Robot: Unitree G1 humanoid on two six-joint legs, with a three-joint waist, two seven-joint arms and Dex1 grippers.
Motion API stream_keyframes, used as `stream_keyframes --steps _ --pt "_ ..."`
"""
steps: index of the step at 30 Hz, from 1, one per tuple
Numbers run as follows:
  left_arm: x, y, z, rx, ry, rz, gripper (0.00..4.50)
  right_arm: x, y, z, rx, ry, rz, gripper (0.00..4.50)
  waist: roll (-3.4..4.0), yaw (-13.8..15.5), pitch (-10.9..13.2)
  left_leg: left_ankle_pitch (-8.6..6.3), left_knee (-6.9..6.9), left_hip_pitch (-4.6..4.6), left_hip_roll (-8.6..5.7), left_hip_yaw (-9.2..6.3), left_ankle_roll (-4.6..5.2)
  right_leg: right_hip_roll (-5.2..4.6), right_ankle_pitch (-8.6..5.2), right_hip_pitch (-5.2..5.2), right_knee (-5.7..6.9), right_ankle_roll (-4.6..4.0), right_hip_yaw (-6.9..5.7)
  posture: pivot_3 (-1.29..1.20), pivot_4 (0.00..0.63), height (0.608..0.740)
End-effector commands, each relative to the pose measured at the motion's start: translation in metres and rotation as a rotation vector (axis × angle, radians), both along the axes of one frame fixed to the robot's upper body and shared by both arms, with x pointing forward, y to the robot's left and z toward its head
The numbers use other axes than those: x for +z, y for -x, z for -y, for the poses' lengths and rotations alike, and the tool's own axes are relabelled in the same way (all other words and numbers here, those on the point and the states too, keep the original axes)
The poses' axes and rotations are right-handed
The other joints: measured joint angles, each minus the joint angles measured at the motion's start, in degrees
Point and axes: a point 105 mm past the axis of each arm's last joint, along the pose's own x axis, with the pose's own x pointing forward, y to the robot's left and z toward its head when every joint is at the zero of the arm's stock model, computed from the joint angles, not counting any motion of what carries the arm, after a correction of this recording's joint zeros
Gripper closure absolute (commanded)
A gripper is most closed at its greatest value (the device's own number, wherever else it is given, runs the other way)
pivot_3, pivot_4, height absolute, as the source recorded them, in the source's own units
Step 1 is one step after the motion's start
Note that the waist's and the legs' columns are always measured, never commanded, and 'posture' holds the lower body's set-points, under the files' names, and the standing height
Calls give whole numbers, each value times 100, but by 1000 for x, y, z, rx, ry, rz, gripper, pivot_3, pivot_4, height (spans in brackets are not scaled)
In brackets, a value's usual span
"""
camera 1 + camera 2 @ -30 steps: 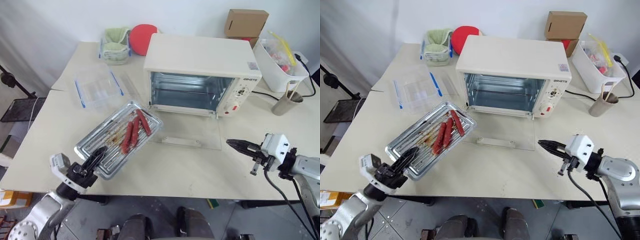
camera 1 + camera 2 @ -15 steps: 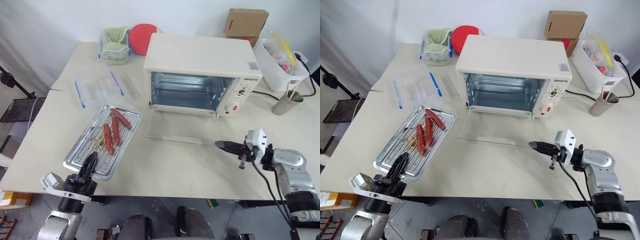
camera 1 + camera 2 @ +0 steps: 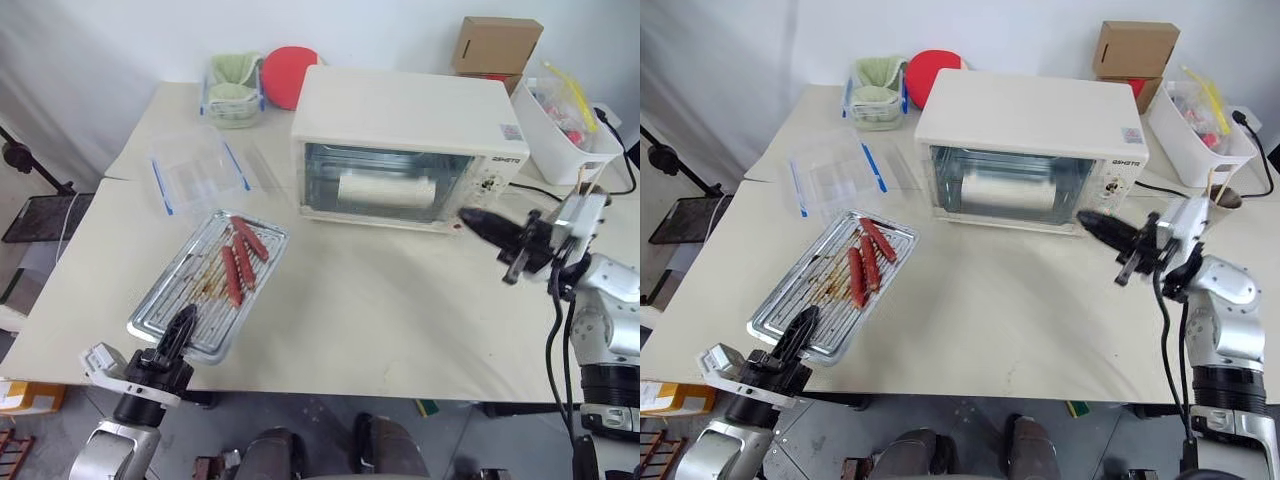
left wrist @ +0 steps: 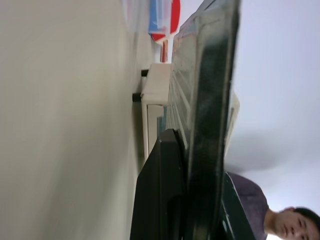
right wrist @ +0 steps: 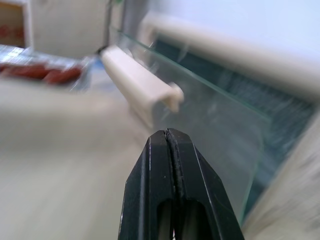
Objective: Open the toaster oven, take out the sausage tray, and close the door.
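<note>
The cream toaster oven (image 3: 400, 105) stands at the back of the table. Its glass door (image 3: 330, 182) is swung up almost flush with the front, white bar handle (image 3: 385, 190) showing. My right gripper (image 3: 468, 217) is shut and empty, its tip by the door's lower right corner; in the right wrist view it (image 5: 167, 132) points at the glass just below the handle (image 5: 135, 75). The sausage tray (image 3: 175, 285) is held just above the table left of the oven, three red sausages (image 3: 240, 262) in it. My left gripper (image 3: 183, 322) is shut on the tray's near edge (image 4: 210, 100).
A clear blue-clipped container (image 3: 195, 170) sits behind the tray. Another container with green cloth (image 3: 232, 90) and a red paddle (image 3: 285, 70) lie at the back left. A cardboard box (image 3: 497, 45), a white bin (image 3: 565, 130) and a cable (image 3: 530, 185) crowd the back right. A person (image 4: 250, 200) stands beyond.
The door has swung up from lying open to nearly shut, with my right gripper rising toward the oven. The tray went from a diagonal angle to a straighter one.
</note>
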Motion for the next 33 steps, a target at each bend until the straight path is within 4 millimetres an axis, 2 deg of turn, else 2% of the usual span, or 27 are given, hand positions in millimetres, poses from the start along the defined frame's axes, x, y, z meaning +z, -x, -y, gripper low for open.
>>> stream_keyframes --steps 1,4,7,12,17,18,24,27,33 --pt "13 -3 7 -72 -21 57 4500 9 16 4 52 -49 -32 4459 1 28 0 0 0 -1 0 0 1 0 0 -1 0 0 0 0 150 740" --pt "13 -7 13 -159 -62 62 4500 -7 36 4 108 52 -73 4459 4 68 -1 -2 -4 -4 -1 -8 6 1 0 -3 0 0 0 0 150 740" --pt "10 -11 20 -293 -91 74 4500 -27 57 7 127 165 -108 3593 6 76 -2 -4 -5 -4 -2 -4 12 3 0 -1 -1 0 -1 0 150 740" --pt "3 -22 27 -476 -96 62 4500 -59 92 3 187 247 -194 1966 9 132 -3 -3 0 2 -7 5 16 3 1 5 1 2 2 0 150 740" --pt "-5 -35 47 -722 -111 4 4500 -65 110 -2 153 248 -210 218 13 128 -5 -16 -1 8 -7 3 -13 2 2 6 10 5 4 0 150 740" --pt "-6 -38 51 -760 -113 -9 4500 -64 111 -2 136 250 -205 15 14 128 -5 -16 0 8 -8 3 -16 2 2 6 14 5 4 0 150 740" --pt "-6 -59 77 -937 -174 -71 4500 -67 121 6 36 248 -236 15 22 168 -9 -14 -2 9 -17 -3 -23 0 4 5 21 9 2 0 150 740" --pt "-15 -71 93 -1028 -285 -140 4500 -69 127 11 -10 251 -244 15 23 233 -9 -13 -1 8 -22 -4 -21 1 9 8 18 17 3 0 150 740" --pt "-20 -86 121 -1147 -368 -176 4500 -69 137 14 -41 255 -257 15 41 361 -20 -5 -2 12 -49 3 -15 14 20 18 10 37 8 0 150 740"
